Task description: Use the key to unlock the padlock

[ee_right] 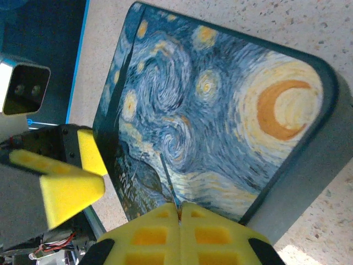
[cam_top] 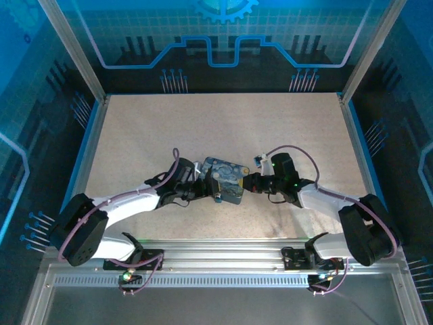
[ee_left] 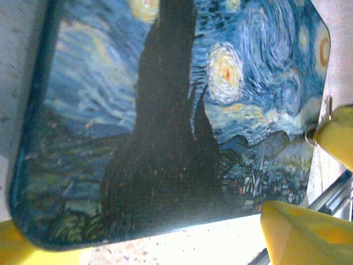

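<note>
Padlock (cam_top: 218, 198): sitting on the tabletop (cam_top: 135, 135), seemingly a speck hanging off the tin's (cam_top: 226, 177) near edge. Best steadying with the spread-open left hand (ee_right: 83, 168); lining up the key (ee_right: 169, 179), pinched in the closed right hand (ee_right: 179, 212), squarely before twisting.

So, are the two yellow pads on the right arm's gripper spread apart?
No, the right gripper has its yellow pads pressed together, pinching the thin dark key over the painted tin.
</note>
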Controlling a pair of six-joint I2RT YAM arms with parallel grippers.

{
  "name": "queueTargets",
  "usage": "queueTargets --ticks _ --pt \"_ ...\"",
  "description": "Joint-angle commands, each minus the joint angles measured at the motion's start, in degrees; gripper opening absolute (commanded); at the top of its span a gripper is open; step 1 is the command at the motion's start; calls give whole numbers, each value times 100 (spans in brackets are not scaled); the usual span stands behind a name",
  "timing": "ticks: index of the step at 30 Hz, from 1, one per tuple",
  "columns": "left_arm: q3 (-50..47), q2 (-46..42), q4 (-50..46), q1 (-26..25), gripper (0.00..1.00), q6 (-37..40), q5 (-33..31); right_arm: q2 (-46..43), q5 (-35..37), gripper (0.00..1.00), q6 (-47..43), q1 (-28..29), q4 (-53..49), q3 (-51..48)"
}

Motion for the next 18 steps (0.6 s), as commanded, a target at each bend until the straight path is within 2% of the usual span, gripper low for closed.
queueTargets --ticks 1,10,18 --pt "293 185 182 233 78 347 -10 179 -80 2 -26 7 121 -90" --pt "542 384 13 481 78 859 43 310 60 2 155 241 428 -135" --pt "-446 -189 805 463 76 938 130 284 140 2 140 256 382 -109"
